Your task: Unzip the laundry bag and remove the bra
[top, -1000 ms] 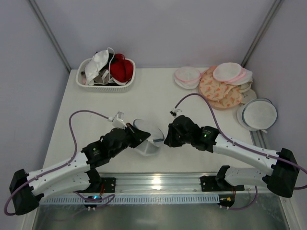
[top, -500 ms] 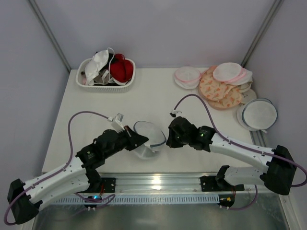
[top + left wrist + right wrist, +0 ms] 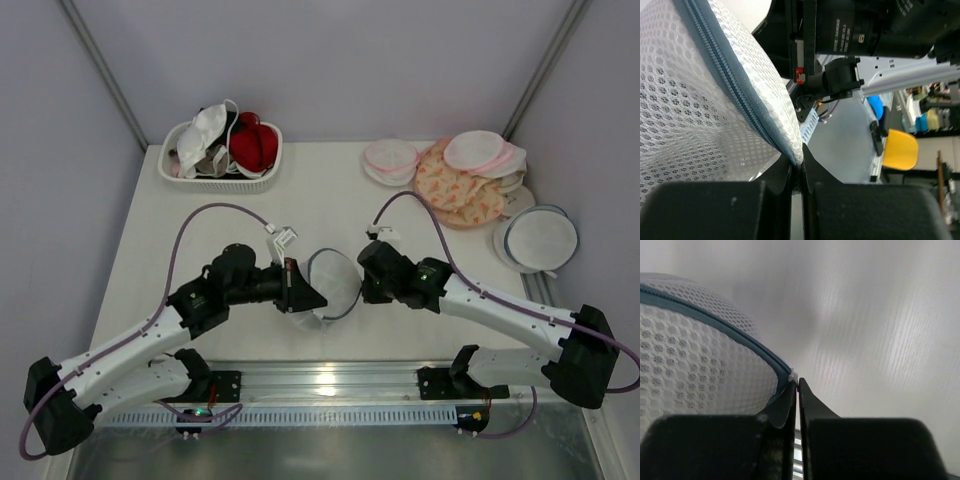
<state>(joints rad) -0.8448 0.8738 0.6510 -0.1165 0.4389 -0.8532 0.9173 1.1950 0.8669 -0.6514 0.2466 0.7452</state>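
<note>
Jaws on both sides are pinched fully together, each on the rim of the laundry bag [image 3: 335, 283].

- Left gripper [image 3: 320, 299]: the wrist view shows the tips [image 3: 796, 166] nipping the grey-blue zip tape where it curves down to them. Mesh of the laundry bag [image 3: 695, 105] bulges up and to the left of the jaws.
- Right gripper [image 3: 362, 288]: its tips [image 3: 797, 389] meet on the opposite end of the rim, at a small white tab. We cannot tell whether that tab is the zip pull.
- The bag [image 3: 690, 345] sits directly between the two pairs of jaws. It looks to be held up off the table [image 3: 330, 200], though the overhead view does not settle this.
- Zip: the stretches we see look closed. No bra shows through the mesh in any view.

Handling, our judgement:
- Very light and soft. The dome keeps its form, but the mesh would probably dent under a pinch.
- The mesh may snag or stretch, so we would hold the tape or the pull, not the open weave.
- One side should anchor the rim while the other draws the pull along the curve. Too loose a pinch and the thin tape could slide out.

Beyond the left jaws, far off, a white basket [image 3: 225, 182] holds a white bra [image 3: 210, 125] and a red bra [image 3: 255, 145]. Beyond the right jaws lie pink-rimmed rounds [image 3: 392, 158] and a grey-rimmed disc [image 3: 541, 238].
</note>
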